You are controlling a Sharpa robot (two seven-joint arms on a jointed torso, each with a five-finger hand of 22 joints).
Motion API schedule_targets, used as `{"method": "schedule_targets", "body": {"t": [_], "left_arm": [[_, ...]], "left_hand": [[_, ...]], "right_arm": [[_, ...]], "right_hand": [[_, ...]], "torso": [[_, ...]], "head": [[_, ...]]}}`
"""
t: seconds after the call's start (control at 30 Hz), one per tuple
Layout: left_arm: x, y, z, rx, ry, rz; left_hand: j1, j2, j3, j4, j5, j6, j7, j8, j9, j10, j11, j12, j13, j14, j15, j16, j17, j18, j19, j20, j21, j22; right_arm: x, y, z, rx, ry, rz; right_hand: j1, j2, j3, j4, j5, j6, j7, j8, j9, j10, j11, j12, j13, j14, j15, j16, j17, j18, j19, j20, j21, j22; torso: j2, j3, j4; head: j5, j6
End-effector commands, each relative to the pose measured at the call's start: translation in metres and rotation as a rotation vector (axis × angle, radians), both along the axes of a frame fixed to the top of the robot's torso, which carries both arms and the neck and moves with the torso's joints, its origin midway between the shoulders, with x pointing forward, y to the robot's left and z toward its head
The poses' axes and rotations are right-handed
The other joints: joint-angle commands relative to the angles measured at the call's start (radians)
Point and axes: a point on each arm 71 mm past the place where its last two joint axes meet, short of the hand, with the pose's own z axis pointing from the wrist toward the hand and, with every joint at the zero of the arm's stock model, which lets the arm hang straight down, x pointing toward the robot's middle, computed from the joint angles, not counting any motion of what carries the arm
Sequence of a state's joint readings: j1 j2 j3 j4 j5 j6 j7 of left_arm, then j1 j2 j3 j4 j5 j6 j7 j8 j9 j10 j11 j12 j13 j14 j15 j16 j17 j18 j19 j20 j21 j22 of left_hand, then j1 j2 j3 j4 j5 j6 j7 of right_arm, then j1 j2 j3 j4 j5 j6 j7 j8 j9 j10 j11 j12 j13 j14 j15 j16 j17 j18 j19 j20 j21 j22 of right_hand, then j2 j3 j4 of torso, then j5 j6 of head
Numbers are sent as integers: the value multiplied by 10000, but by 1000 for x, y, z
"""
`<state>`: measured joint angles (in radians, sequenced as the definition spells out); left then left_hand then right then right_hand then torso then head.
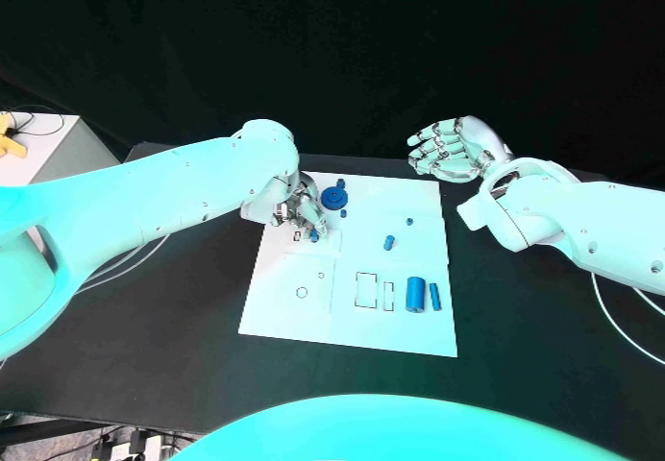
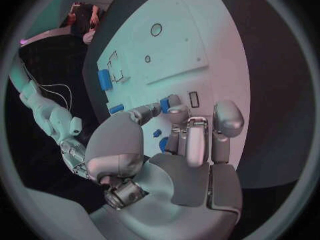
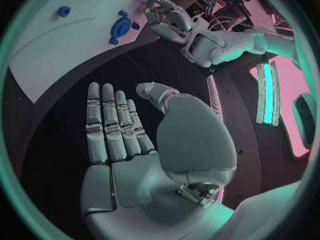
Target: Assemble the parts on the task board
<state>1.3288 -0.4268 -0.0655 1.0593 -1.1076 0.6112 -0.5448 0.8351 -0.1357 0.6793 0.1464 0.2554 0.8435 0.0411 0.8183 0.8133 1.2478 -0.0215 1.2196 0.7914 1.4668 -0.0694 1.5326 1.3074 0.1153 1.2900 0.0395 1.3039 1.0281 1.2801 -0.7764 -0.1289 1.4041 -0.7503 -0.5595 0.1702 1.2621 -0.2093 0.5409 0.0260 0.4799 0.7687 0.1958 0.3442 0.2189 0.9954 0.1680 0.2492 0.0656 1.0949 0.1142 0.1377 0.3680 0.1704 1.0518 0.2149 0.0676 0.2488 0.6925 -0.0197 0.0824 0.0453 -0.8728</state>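
The white task board (image 1: 354, 317) lies in the middle of the table. My left hand (image 1: 288, 208) hovers low over its far left corner and pinches a small blue part (image 2: 165, 104) between thumb and a finger. Just beside it stands a blue gear (image 1: 334, 198). Two small blue pieces (image 1: 389, 241) lie further along the board. A thick blue cylinder (image 1: 416, 294) and a thinner one (image 1: 435, 296) lie near the right edge. My right hand (image 1: 451, 149) is raised beyond the board's far right corner, fingers slightly curled and close together, holding nothing (image 3: 127, 128).
Outlined slots and small holes (image 1: 370, 291) mark the near half of the board. Black table (image 1: 153, 365) surrounds the board on all sides. A white box (image 1: 49, 144) stands at the far left, off the table.
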Motion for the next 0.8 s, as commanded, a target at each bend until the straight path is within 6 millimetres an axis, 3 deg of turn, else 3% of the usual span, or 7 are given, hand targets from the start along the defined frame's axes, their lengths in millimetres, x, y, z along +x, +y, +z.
{"method": "schedule_targets", "body": {"t": [0.03, 0.57, 0.8], "left_arm": [[-2, 1, -6, 53, 167, -18], [-1, 8, -6, 231, 132, 5], [-2, 10, -6, 246, 82, 26]], "left_hand": [[-84, -28, -143, 45, -44, 29, 49, -46, 17, -32, -8, -56, 11, 825, -70, 21, 1894, -73, 30, -38, -33, -2], [44, -245, -972, 392, -69, 82, 47, -115, 88, -49, -8, -68, 22, 823, -70, 15, 1893, -71, 31, -39, -60, -15], [241, -423, -1720, 725, -141, 121, 21, -168, 143, -6, -29, -35, 105, 838, -90, 41, 1948, -83, 79, -55, -35, 53]], "right_arm": [[-1, 1, 0, -43, -14, 152], [-1, 0, 0, -61, 0, 135], [-1, -1, 0, -69, -4, 120]], "right_hand": [[-9, -29, 4, -53, 47, -75, 492, 46, -14, 9, 75, -43, -17, 34, 40, -52, -11, 118, 5, 53, -11, -14], [2, -48, 2, -84, 33, -84, 498, 46, -20, 2, 80, -48, -18, 29, 45, -68, -22, 114, 1, 55, -12, -43], [18, -60, 3, -108, 24, -88, 499, 46, -23, 0, 80, -48, -18, 29, 46, -74, -27, 114, 1, 54, -11, -57]], "torso": [[-4, -1, 2], [0, -8, -3], [0, -12, -2]], "head": [[-2, 2], [-20, 2], [-34, 2]]}}
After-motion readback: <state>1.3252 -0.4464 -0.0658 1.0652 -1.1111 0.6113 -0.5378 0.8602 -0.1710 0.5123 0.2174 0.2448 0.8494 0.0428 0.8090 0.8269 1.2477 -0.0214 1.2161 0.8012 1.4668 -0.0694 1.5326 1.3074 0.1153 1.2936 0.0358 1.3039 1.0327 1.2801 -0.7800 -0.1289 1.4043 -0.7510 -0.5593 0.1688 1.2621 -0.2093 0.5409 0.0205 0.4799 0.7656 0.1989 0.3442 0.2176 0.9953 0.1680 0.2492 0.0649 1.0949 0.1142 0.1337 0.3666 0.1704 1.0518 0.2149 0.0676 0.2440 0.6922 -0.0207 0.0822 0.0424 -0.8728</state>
